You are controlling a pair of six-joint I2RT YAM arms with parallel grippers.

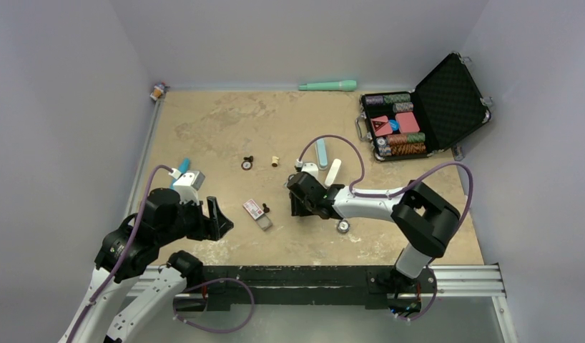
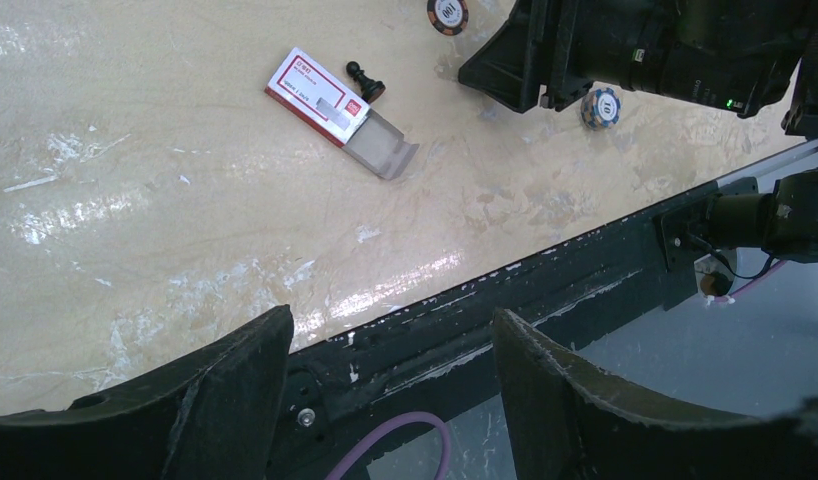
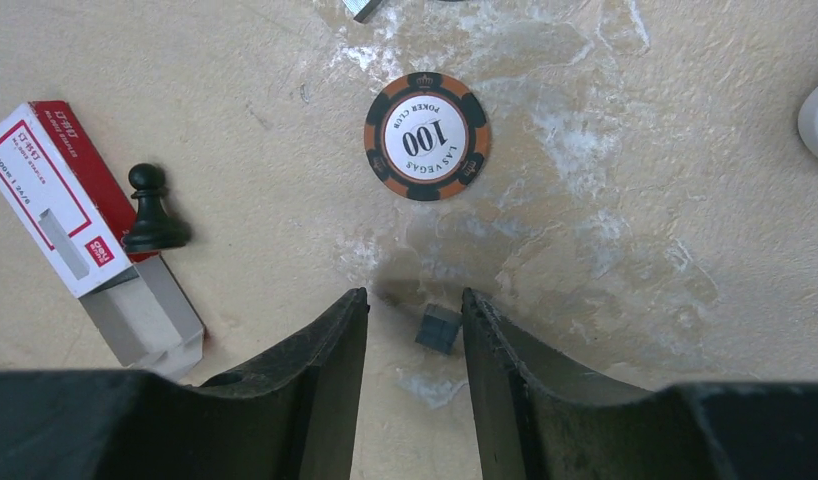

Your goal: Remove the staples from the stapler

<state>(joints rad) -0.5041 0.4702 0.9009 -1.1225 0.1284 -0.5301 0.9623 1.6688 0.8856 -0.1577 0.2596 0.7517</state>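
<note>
With the stapler (image 1: 322, 153) apart, the right end effector (image 3: 413, 297), narrowly spread, straddles probable staples (image 3: 437, 328); pinch next.

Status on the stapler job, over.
Left gripper open, empty. Right gripper open, small dark block between jaws. Stapler split, white part beside it, untouched.

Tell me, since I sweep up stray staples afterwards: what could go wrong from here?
1. The small dark-grey block, possibly staples, lies between the fingers of the open right gripper, off-centre toward one finger; a pinch could miss it or scatter it.
2. The black chess pawn and the orange-and-black poker chip sit close by; a sideways sweep could knock them.
</note>
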